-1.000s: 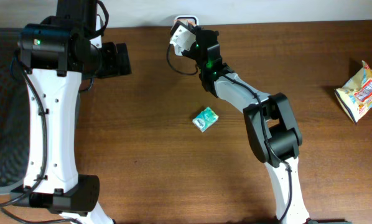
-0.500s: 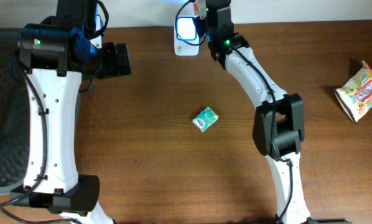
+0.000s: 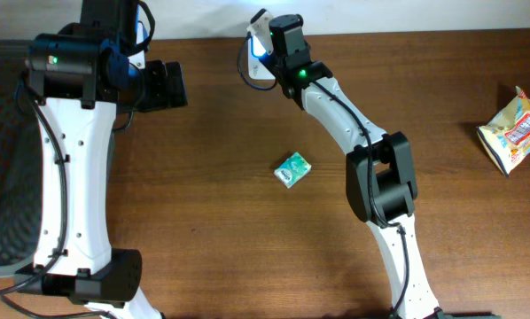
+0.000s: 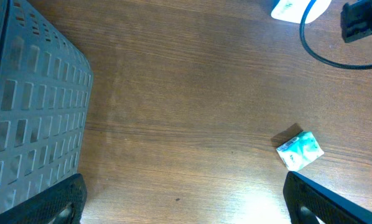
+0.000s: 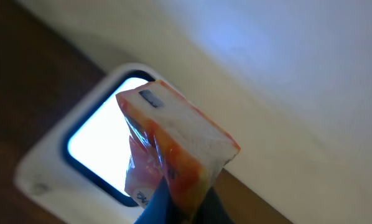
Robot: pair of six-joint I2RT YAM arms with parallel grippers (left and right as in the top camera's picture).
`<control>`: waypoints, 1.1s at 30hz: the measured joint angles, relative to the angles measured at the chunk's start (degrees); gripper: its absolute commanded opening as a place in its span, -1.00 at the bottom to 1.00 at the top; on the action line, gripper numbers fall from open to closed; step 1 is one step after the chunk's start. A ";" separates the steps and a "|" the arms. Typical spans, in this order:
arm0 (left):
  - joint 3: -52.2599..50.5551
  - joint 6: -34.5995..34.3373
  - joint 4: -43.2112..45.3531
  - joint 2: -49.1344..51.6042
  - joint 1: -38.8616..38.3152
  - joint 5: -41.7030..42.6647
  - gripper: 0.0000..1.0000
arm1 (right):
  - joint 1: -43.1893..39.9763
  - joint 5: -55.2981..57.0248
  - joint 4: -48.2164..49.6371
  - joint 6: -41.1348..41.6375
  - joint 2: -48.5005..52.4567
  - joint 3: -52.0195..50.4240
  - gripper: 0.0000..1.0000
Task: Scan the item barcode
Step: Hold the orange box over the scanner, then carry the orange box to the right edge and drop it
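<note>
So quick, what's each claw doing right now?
Left gripper: open, holding nothing.
Right gripper: shut on the orange packet, in front of the scanner.

A teal packet (image 3: 292,168) lies mid-table (image 3: 203,221), a snack bag (image 3: 513,131) far right, grey crate (image 4: 30,112) left.

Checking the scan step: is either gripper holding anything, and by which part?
The right gripper pinches an orange-and-white packet by its lower end, before the scanner. The left gripper, open, holds nothing.
</note>
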 measured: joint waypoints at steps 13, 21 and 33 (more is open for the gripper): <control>0.00 0.00 0.02 0.00 0.00 0.00 0.98 | -39.19 3.50 -50.73 33.24 -5.62 15.93 -0.92; 0.00 0.00 0.00 0.00 0.00 0.00 0.99 | -56.59 3.67 -51.36 34.23 -5.60 6.49 0.97; 0.00 0.00 -0.02 0.00 0.00 0.02 0.98 | -31.65 -51.06 -70.14 29.40 -16.50 2.56 0.97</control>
